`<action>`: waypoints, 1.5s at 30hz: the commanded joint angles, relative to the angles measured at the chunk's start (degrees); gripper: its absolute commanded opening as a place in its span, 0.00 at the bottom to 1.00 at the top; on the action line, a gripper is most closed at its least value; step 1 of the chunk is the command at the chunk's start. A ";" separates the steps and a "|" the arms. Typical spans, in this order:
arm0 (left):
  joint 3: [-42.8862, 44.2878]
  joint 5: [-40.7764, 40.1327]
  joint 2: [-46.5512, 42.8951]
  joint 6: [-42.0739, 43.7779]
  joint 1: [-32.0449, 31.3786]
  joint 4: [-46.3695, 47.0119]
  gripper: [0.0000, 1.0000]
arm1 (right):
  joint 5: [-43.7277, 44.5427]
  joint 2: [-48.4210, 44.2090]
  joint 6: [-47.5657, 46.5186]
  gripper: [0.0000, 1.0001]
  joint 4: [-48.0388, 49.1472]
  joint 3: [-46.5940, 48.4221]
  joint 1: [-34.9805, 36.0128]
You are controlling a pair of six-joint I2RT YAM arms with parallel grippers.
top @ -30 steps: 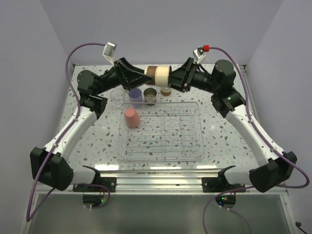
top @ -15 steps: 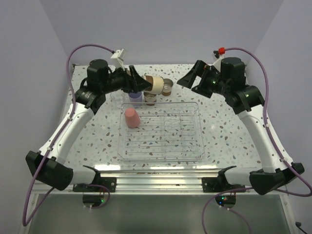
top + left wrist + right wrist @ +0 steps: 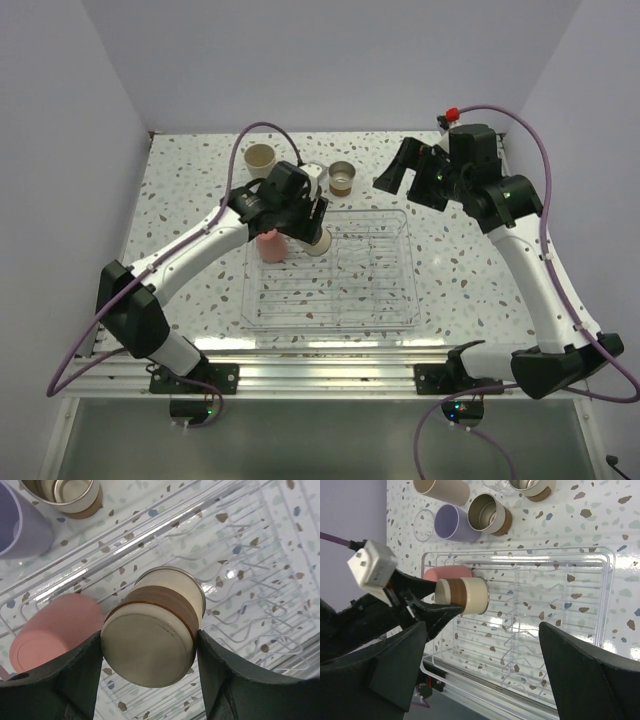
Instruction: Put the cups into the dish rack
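In the top external view, the left end effector (image 3: 312,232) is seen over the far left part of the dish rack (image 3: 410,292), closed around a steel cup (image 3: 322,243) with a tan band. A coral-pink cup (image 3: 270,244) is found inside the rack, just beside the held cup on its left. A beige cup (image 3: 260,158) and a second steel cup (image 3: 342,178) are seen on the speckled surface (image 3: 190,200) beyond the rack's far wall. The right end effector (image 3: 398,178) is held up near the rack's far right corner, its jaws spread wide with nothing between them.

In the left wrist view, the steel cup (image 3: 152,635) is clamped between the two dark fingers (image 3: 75,675), its flat base turned toward the camera and its mouth pointed down at the ribbed floor of the rack (image 3: 245,575). Whether its rim touches the floor cannot be told. The coral-pink cup (image 3: 55,635) is seen close at its left, and a lavender cup (image 3: 20,525) stands outside the rack wall.

In the right wrist view, the two fingers (image 3: 395,670) are seen far apart and empty. The held cup (image 3: 465,596) is shown over the rack beside the coral-pink cup (image 3: 447,572). The lavender cup (image 3: 455,522), a clear cup (image 3: 424,522), the beige cup and further steel cups are grouped on the surface outside the rack.
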 commanded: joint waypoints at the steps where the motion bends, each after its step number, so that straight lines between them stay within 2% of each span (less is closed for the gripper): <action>1: 1.00 -11.84 2.09 2.27 -1.35 -3.07 0.00 | 1.32 0.05 -1.29 0.97 -0.89 0.74 -0.08; 10: -0.49 -13.42 8.42 1.92 -1.88 1.32 0.00 | 1.59 0.58 -1.56 0.96 -1.33 -0.06 0.01; 16: 1.61 -14.74 13.16 2.36 -1.97 2.90 0.00 | 1.76 1.02 -1.73 0.96 -1.60 -0.32 0.01; 18: 1.97 -15.18 13.87 2.45 -1.97 2.90 0.04 | 1.85 1.02 -1.73 0.96 -1.77 -0.32 -0.08; 19: 1.97 -15.10 14.31 2.62 -1.97 3.08 0.07 | 2.02 1.10 -1.82 0.96 -1.77 -0.32 0.01; 20: 1.97 -15.18 14.49 2.71 -2.05 3.43 0.17 | 2.03 1.11 -1.82 0.96 -1.86 -0.41 0.01; 22: 1.88 -14.83 14.93 2.89 -2.14 3.87 0.26 | 2.20 1.19 -1.91 0.96 -1.95 -0.58 0.01; 23: 1.97 -14.66 14.93 3.15 -2.14 4.04 0.36 | 2.11 1.28 -1.91 0.96 -1.95 -0.76 -0.08; 25: 2.23 -14.57 15.19 3.33 -2.23 4.05 0.44 | 1.85 1.19 -1.82 0.96 -1.77 -1.37 0.01; 29: 2.76 -14.13 14.93 3.68 -2.32 4.04 0.67 | 1.67 1.89 -1.91 0.96 -2.30 -1.11 0.01; 32: 3.46 -13.60 14.49 3.85 -2.32 4.13 0.76 | 1.94 1.98 -2.08 0.96 -2.56 -1.20 0.01; 35: 6.18 -12.99 14.23 4.03 -2.32 2.91 0.80 | 1.94 1.81 -2.08 0.96 -2.48 -1.37 0.01; 41: 14.70 -11.49 13.35 4.91 -2.32 -0.96 0.95 | 2.38 1.46 -2.17 0.96 -3.00 -1.81 0.01; 45: 22.42 -12.10 13.09 5.61 -1.71 -4.65 0.99 | 2.99 1.11 -2.52 0.96 -3.44 -1.64 -0.08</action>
